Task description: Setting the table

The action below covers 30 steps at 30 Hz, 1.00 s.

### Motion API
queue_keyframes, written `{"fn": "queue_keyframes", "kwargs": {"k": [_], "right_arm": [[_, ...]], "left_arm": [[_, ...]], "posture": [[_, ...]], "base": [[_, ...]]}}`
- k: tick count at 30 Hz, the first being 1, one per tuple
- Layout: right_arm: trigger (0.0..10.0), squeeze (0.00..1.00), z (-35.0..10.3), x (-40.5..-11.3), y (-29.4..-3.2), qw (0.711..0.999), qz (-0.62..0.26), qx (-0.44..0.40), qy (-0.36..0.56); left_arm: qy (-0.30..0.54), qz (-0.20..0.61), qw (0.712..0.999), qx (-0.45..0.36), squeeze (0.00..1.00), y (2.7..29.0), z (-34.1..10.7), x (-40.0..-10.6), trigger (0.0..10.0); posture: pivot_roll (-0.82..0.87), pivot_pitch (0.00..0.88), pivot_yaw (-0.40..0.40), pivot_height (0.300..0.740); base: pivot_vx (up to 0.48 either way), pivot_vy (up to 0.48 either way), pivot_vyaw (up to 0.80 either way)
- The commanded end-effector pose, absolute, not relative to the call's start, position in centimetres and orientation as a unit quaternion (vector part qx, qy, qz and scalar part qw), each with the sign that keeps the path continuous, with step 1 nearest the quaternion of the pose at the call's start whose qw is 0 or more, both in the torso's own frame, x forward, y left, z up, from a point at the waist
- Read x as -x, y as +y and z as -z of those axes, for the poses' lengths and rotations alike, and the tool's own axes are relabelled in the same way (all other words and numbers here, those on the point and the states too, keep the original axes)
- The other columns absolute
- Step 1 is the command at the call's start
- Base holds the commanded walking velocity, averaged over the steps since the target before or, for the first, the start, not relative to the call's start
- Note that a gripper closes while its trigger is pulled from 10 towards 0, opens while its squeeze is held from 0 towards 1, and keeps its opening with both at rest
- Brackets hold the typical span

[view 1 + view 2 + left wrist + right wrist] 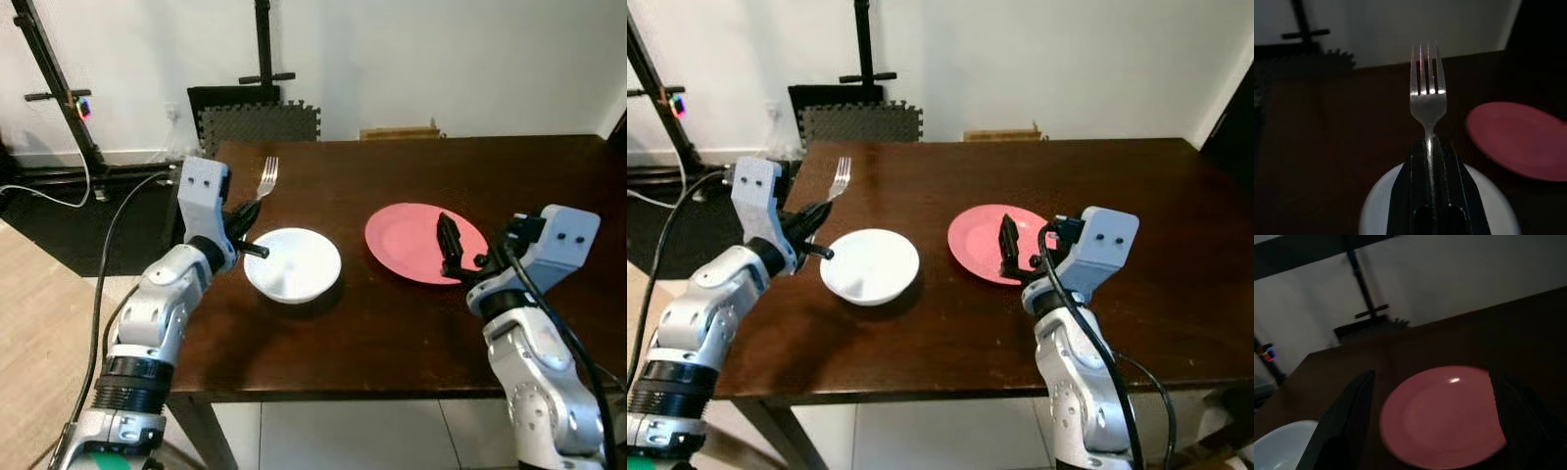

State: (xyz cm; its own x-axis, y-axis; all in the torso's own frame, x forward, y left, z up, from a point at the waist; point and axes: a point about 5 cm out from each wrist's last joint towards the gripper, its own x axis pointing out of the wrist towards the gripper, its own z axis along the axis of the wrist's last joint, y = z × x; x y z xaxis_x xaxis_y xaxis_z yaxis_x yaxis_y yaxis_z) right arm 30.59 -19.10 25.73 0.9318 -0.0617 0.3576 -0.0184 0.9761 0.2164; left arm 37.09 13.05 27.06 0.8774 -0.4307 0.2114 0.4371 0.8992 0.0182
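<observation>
L end effector (pixel 813 227) grips fork (pixel 838 180); bowl (pixel 870 265) beside.

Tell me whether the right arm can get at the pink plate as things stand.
Probably yes. The right end effector hovers open right over the plate, nothing between them; the bowl and the fork sit off to its left.

At frame left our left gripper (pixel 245 227) pinches a fork (pixel 266 177), forearm bent upward. At lower right our right gripper (pixel 1010 247) holds its fingers spread, wrist raised.
</observation>
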Motion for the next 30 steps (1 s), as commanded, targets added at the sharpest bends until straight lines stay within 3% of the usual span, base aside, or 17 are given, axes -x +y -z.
{"fn": "queue_keyframes", "kwargs": {"k": [1,18,20,21,24,25,26,30], "right_arm": [[10.0,0.0,-25.6,-30.4,-19.2,0.977,0.014,-0.112,-0.182],[10.0,0.0,-25.9,-30.4,-19.1,0.977,0.013,-0.104,-0.186],[10.0,0.0,-26.9,-30.6,-18.7,0.976,0.002,-0.076,-0.202],[10.0,0.0,-28.6,-30.7,-17.9,0.973,-0.018,-0.025,-0.23],[10.0,0.0,-30.4,-30.8,-17.2,0.965,-0.036,0.009,-0.26],[10.0,0.0,-30.4,-30.8,-17.2,0.965,-0.036,0.009,-0.26],[10.0,0.0,-31.9,-30.5,-17.0,0.957,-0.04,-0.008,-0.287],[10.0,0.0,-32.8,-30.2,-16.9,0.95,-0.046,-0.021,-0.309]], "left_arm": [[-0.096,0.223,0.97,0.017,0.0,13.1,-26.5,-37.2,10.0],[-0.088,0.231,0.969,0.026,0.0,12.7,-26.1,-37.4,10.0],[-0.073,0.261,0.962,0.02,0.0,12.4,-26.0,-37.5,10.0],[-0.065,0.293,0.953,-0.04,0.0,12.5,-26.0,-37.3,10.0],[-0.044,0.268,0.956,-0.109,0.0,14.0,-25.9,-37.6,10.0],[-0.044,0.268,0.956,-0.109,0.0,14.0,-25.9,-37.6,10.0],[-0.06,0.219,0.968,-0.104,0.0,16.5,-27.5,-37.7,10.0],[-0.1,0.165,0.98,-0.055,0.0,19.3,-30.1,-37.9,10.0]], "posture": [[0.0,0.107,0.051,0.74],[0.0,0.108,0.047,0.74],[0.0,0.11,0.043,0.74],[-0.01,0.12,0.055,0.74],[-0.01,0.125,0.058,0.74],[-0.01,0.125,0.058,0.74],[0.0,0.14,0.058,0.74],[0.02,0.152,0.051,0.74]], "base": [[0.0,0.0,0.0],[0.0,0.0,0.0],[0.0,0.0,0.0],[0.0,0.0,0.0],[0.0,0.0,0.0],[0.0,0.0,0.0],[0.0,0.0,0.0],[0.0,0.0,0.0]]}}
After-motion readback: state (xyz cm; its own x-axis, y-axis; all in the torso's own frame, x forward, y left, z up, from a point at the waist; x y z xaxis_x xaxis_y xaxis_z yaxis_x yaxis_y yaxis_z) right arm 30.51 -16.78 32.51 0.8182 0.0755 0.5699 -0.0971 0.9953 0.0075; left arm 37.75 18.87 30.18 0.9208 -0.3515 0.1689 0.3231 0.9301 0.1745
